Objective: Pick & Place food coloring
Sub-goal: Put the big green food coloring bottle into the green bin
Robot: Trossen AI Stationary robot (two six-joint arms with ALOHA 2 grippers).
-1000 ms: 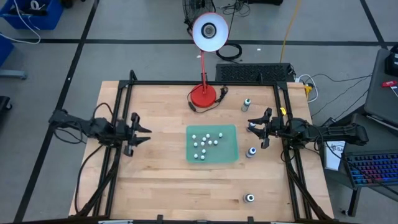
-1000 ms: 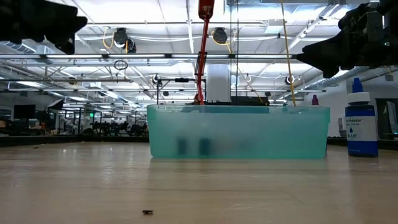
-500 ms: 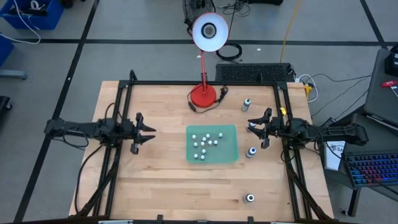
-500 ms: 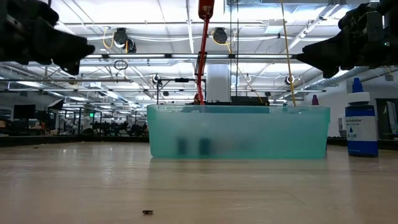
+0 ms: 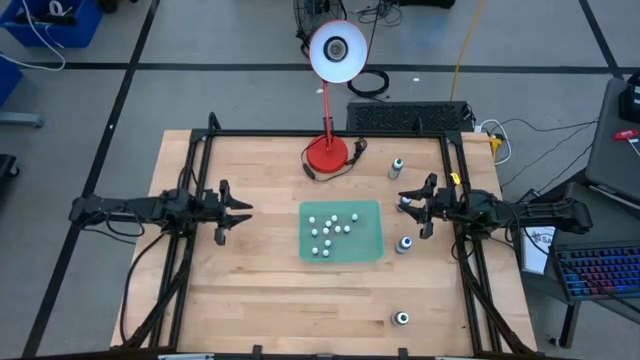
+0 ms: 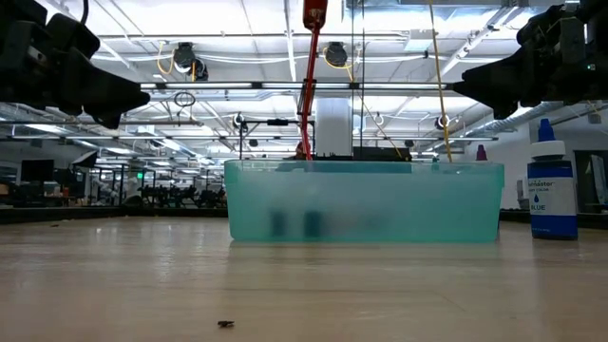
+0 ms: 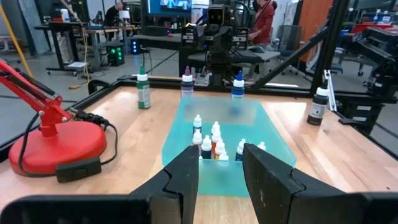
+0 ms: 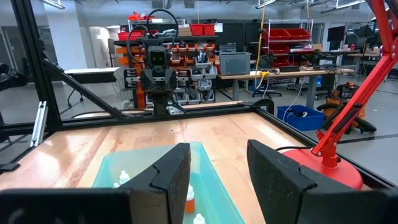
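Note:
The food coloring stands in two lots. Several small white-topped bottles [image 5: 330, 228] [image 7: 214, 140] sit upright in a shallow green tray [image 5: 366, 246] [image 6: 361, 201] at the table's middle. Loose bottles stand on the wood to the tray's right: green [image 5: 397, 167], purple [image 7: 186, 81], blue [image 5: 405, 243] [image 6: 552, 185], and one near the front edge [image 5: 401, 319]. My left gripper [image 5: 240, 210] [image 7: 217, 152] hovers open left of the tray, pointing at it. My right gripper [image 5: 408, 205] [image 8: 217, 152] hovers open right of the tray, close by the purple bottle.
A desk lamp with a red base [image 5: 326, 153] [image 7: 59, 140] stands beyond the tray near the far edge, its white shade [image 5: 338, 50] overhead. A black frame [image 5: 330, 134] rims the table. Bare wood [image 5: 260, 280] lies left of and in front of the tray.
My left arm has stretched out and carried its gripper toward the table's right, closer to the tray, staying open. The right arm and all the bottles have kept still.

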